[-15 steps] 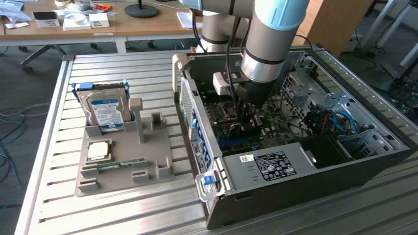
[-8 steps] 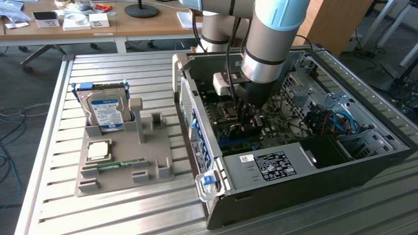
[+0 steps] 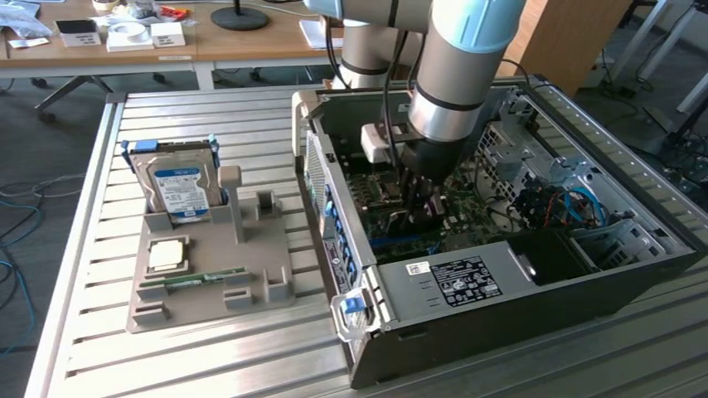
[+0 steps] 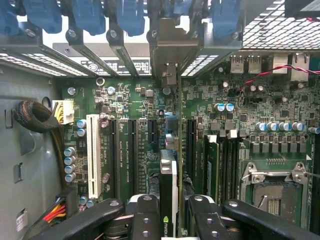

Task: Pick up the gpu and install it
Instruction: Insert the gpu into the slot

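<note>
Black and jointed, the claw (image 4: 169, 220) has its two fingers (image 4: 145, 217) clamped on the gpu (image 4: 168, 195), which we see edge-on between them in the wrist view, a thin dark card with a small green logo near the grip. The card stands upright over the green motherboard (image 4: 150, 125), its far end reaching toward the silver bracket slots (image 4: 167, 55) at the case's rear wall. It runs along the line of the long dark expansion slots (image 4: 134, 150), with a white slot (image 4: 93, 152) further off to one side; we cannot tell whether its lower edge is touching a slot. An empty CPU socket (image 4: 272, 187) lies on the other side of the board.

In the exterior view the claw (image 3: 424, 207) is sunk inside the open computer case (image 3: 531, 323), the arm (image 3: 459, 75) rising straight above it. On the exterior view's left, well apart from the case, a grey fixture tray (image 3: 210, 290) sits on the slatted metal table (image 3: 166, 116), carrying a blue-labelled hard drive (image 3: 177, 186) standing upright and a slim green RAM stick (image 3: 205, 276) lying flat.
</note>
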You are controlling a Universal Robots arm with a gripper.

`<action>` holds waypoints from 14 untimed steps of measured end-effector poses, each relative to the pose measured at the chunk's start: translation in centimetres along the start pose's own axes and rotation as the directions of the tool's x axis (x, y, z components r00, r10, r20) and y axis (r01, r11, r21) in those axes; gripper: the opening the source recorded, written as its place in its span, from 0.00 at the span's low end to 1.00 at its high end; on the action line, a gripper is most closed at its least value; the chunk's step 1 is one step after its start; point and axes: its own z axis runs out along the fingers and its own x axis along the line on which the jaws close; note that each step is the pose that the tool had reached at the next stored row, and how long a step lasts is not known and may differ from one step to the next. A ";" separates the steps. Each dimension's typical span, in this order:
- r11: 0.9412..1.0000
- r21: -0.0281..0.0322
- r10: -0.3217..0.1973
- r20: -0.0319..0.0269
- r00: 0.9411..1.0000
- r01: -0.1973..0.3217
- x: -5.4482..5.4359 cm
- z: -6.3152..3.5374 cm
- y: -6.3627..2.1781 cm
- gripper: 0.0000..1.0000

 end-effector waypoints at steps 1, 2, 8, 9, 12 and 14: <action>1.000 0.000 0.000 0.000 1.000 0.000 0.0 0.09 0.00 0.27; 1.000 0.000 0.000 0.000 1.000 0.000 0.0 0.12 0.00 0.27; 1.000 0.000 0.000 0.000 1.000 0.000 0.0 0.14 0.00 0.27; 1.000 0.000 0.000 0.000 1.000 0.000 0.0 0.14 0.00 0.27; 1.000 0.000 0.000 0.000 1.000 0.000 0.0 0.15 0.01 0.27; 1.000 0.000 0.000 0.000 1.000 0.000 0.0 0.16 0.06 0.27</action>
